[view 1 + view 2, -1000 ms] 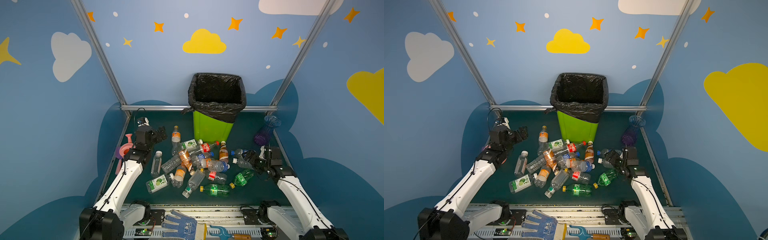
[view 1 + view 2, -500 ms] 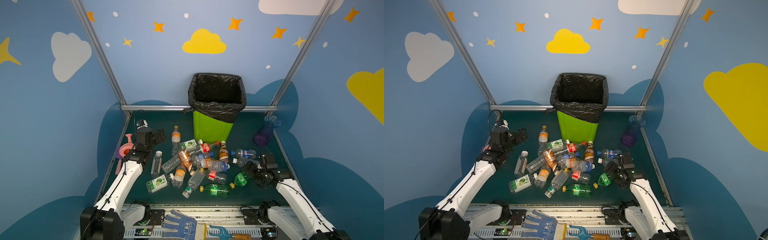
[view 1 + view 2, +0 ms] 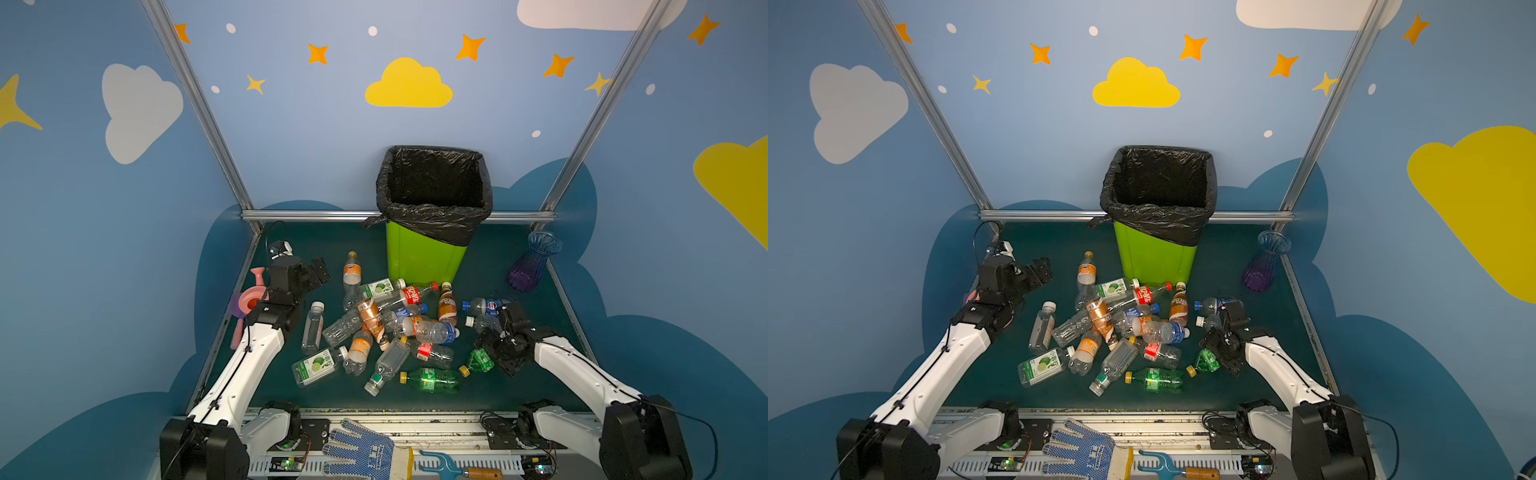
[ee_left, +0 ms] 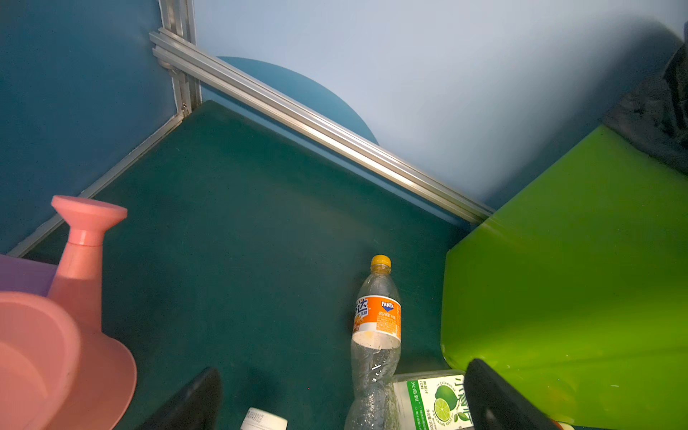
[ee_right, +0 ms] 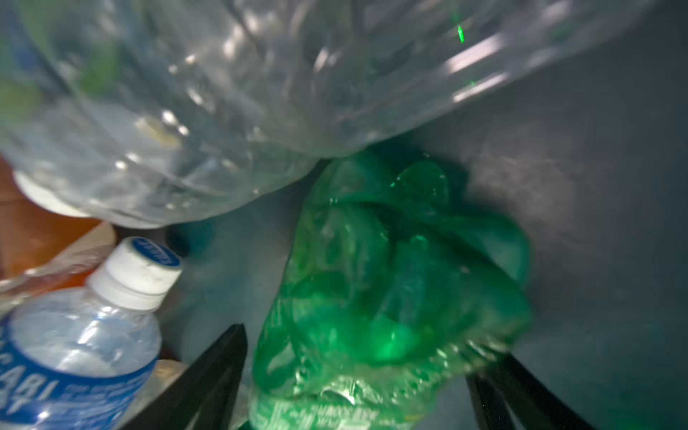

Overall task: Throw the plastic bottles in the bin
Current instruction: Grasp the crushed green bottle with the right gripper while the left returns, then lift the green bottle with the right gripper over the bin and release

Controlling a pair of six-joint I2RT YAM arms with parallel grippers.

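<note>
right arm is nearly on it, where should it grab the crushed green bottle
Grip the crushed green bottle across its crumpled body, from above, one finger of the right gripper on each flank: it lies flat, a clear bottle crowds its far end, but both flanks have open mat.

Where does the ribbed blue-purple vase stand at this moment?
In both top views the vase stands upright near the table's far right edge, to the right of the bin.

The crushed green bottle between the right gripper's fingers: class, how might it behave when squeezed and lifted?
The crushed green bottle is crumpled, so it probably gives further under the right gripper. It looks empty, so likely light. Flattened, it seems unlikely to roll.
</note>
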